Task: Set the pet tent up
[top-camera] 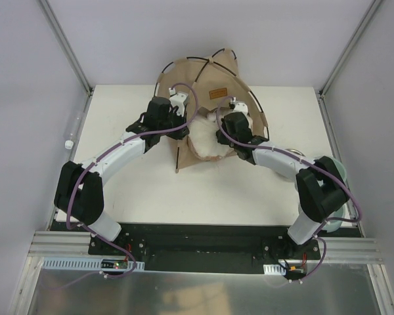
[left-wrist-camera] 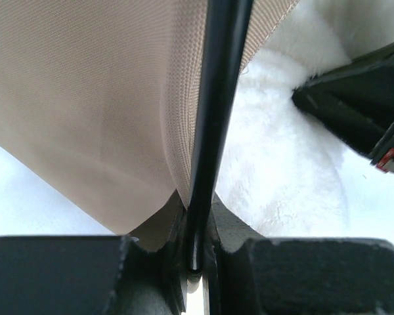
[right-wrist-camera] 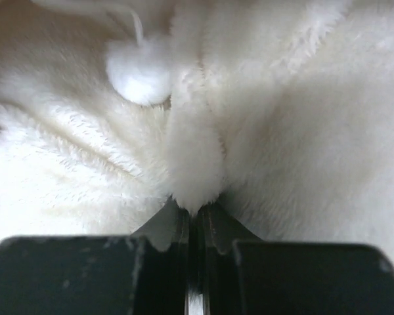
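The pet tent (top-camera: 217, 75) sags at the counter's (top-camera: 184, 197) far edge, the left claw (left-wrist-camera: 196, 259) clenched on its black pole (left-wrist-camera: 213, 98) and the right claw (right-wrist-camera: 196, 216) pinching the cream pillow (right-wrist-camera: 295, 118). The light, floppy fabric is probably best handled by the stiffer poles.

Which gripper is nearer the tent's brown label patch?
Right. In the top view, the right gripper sits just below the label patch; the left gripper is farther, lower left.

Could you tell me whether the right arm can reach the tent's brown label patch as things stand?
Probably yes: the label patch lies uncovered just beyond the right gripper, though that gripper is shut on the fluffy pillow and would need to let go first.
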`<state>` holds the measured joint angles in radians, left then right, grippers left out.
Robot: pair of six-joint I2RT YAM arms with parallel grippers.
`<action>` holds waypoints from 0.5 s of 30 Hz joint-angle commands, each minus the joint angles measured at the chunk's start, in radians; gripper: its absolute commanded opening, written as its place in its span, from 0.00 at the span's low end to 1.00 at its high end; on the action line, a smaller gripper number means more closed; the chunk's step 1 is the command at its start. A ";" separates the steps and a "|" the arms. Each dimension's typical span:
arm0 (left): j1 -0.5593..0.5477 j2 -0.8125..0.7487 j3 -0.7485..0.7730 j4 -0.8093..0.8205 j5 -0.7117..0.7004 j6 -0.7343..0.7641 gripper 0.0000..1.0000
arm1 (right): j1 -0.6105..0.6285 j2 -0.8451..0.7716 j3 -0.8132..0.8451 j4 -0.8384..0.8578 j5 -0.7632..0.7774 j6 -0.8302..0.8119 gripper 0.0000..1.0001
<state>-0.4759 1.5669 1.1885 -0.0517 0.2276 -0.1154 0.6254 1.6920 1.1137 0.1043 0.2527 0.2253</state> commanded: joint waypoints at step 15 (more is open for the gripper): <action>0.008 -0.022 0.071 -0.037 0.029 -0.036 0.00 | -0.038 0.202 0.090 0.518 0.045 0.079 0.00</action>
<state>-0.4759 1.5669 1.2095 -0.0788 0.2310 -0.1173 0.5911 1.8843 1.1542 0.4782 0.3122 0.3252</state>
